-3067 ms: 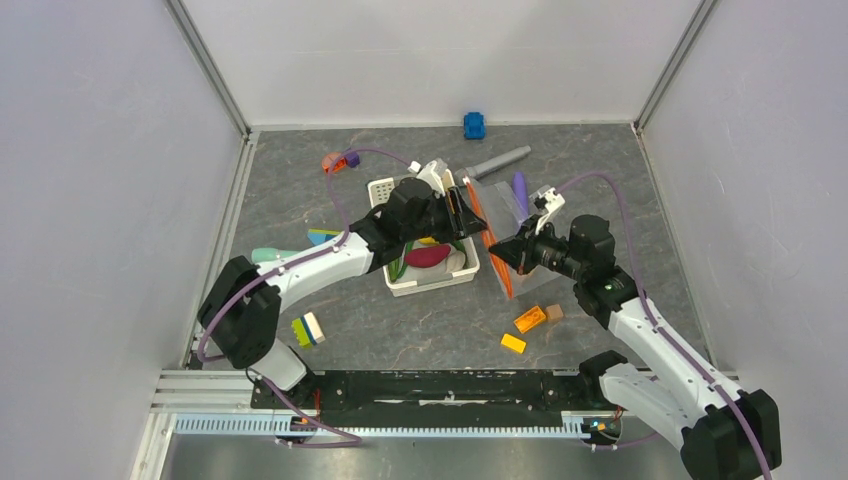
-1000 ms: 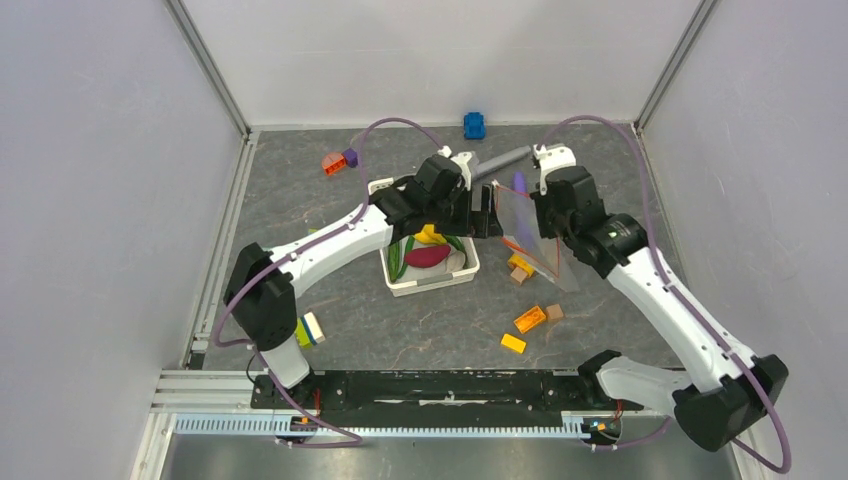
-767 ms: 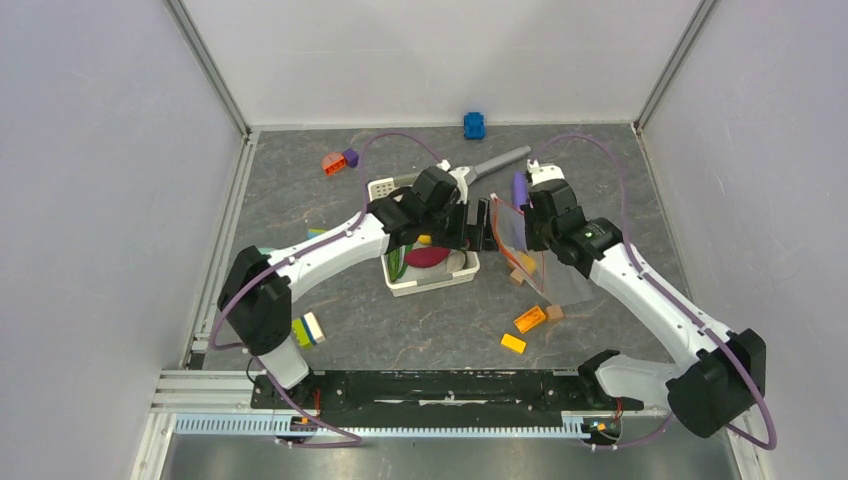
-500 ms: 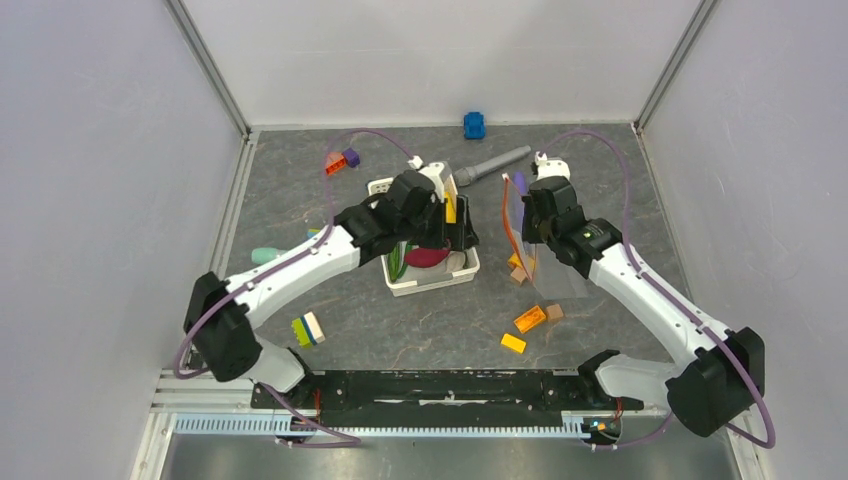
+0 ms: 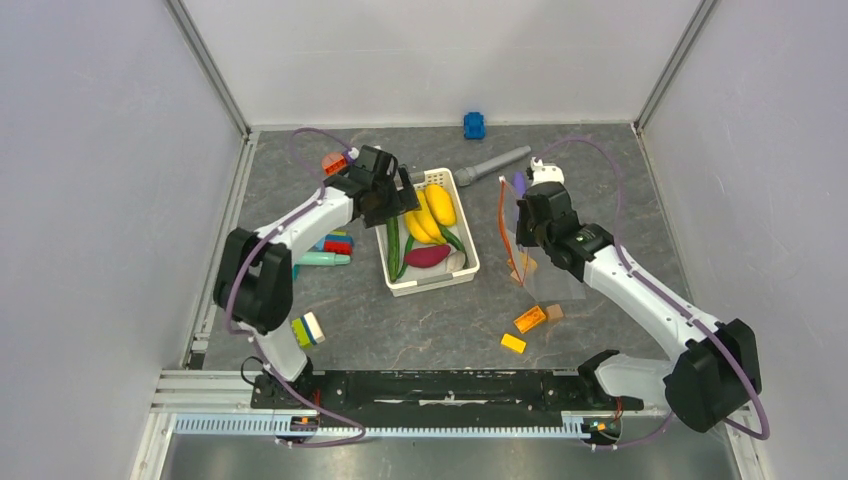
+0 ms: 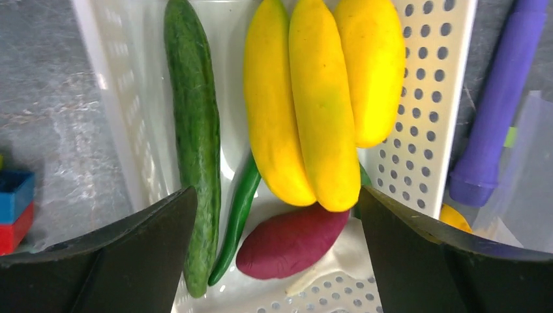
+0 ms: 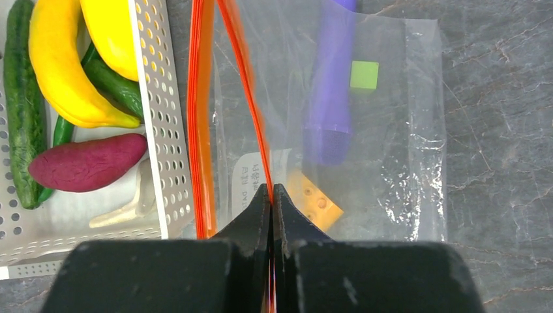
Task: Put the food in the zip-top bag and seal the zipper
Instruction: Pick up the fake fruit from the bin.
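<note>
Pinching one lip of the zipper (image 7: 199,98), the right end effector (image 7: 272,193) has its two fingers pressed flat together on the thin orange-red strip, and nothing else sits between them. The zip-top bag (image 7: 404,117) is open at the mouth. The gripped lip rises to the fingertips, while the other lip runs straight along the basket's side, leaving a narrow gap between the strips. The rest of the clear plastic lies spread on the bench (image 5: 400,330), to the right of the basket. An orange block (image 7: 316,199) shows through the plastic just beside the fingertips, and a long purple cylinder (image 7: 329,98) shows farther along. Whether these lie inside the bag or under it cannot be told.

The white perforated basket (image 7: 163,163) sits just beside the bag's mouth and holds all the food in view. Two yellow bananas (image 6: 323,104) and a thick, mango-like yellow fruit lie side by side, a dark cucumber (image 6: 195,130) runs along the left wall, and a slim green bean (image 6: 238,215) lies between them. A purple-red sweet potato (image 6: 290,241) is at the near end, with a whitish piece (image 7: 127,210) beside it.

Farther back, the left end effector (image 6: 275,194) hangs above the basket near its far left corner. Its jaws are spread wide, gripping nothing and touching nothing.

Beyond the basket lies a grey cylinder (image 5: 495,162), with a small blue piece (image 5: 474,125) by the back wall.
</note>
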`<control>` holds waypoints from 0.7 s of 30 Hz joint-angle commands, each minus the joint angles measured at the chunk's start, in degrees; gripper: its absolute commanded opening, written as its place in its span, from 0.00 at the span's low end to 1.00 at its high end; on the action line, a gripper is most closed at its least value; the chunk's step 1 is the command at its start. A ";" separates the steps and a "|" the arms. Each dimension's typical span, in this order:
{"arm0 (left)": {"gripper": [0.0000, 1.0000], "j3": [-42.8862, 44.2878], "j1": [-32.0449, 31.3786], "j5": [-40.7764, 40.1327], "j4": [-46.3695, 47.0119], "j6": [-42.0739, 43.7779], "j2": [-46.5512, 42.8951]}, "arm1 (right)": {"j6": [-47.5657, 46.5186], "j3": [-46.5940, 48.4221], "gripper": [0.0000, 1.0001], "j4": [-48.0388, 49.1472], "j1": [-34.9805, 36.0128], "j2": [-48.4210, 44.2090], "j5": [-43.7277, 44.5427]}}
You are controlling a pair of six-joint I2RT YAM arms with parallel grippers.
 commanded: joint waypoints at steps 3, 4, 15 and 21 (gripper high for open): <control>1.00 8.44 -0.16 0.95 1.75 -2.20 7.47 | -1.10 -1.11 0.00 2.77 -0.01 0.44 -0.53; 1.00 9.11 -0.15 1.01 1.88 -2.34 8.63 | -1.17 -1.28 0.00 2.77 -0.08 0.47 -0.56; 1.00 13.63 -0.63 2.43 0.23 -2.93 17.65 | -1.32 -3.26 0.00 2.69 0.02 -0.56 0.69; 0.85 13.66 -1.85 1.56 -0.95 -2.15 18.58 | -1.32 -3.66 0.00 2.69 -0.02 -0.27 1.09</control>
